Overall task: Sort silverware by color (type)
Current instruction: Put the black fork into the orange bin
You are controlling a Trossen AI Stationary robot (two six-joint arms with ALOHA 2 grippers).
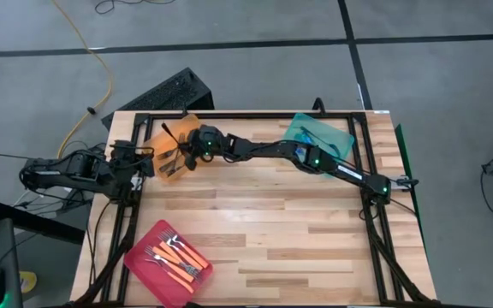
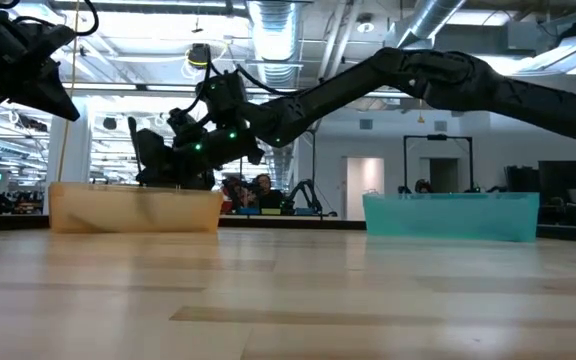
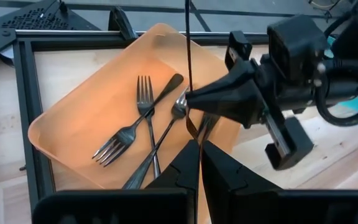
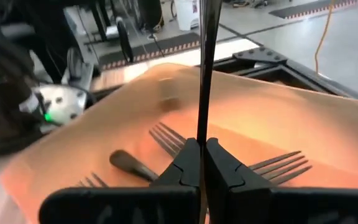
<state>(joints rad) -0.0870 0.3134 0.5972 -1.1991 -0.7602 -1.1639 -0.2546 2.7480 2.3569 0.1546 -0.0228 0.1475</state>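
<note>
The right pincer was seen above the orange tray at the surface's far left corner — closed on a dark fork held upright. Four dark forks were lying crossed in that tray. The left pincer was found shut, empty, beside the tray. Orange-handled forks were noted in the pink tray — blue ones in the teal tray.

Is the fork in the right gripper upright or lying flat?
Upright: the right gripper is shut on the dark fork, whose handle rises straight over the orange tray.
</note>
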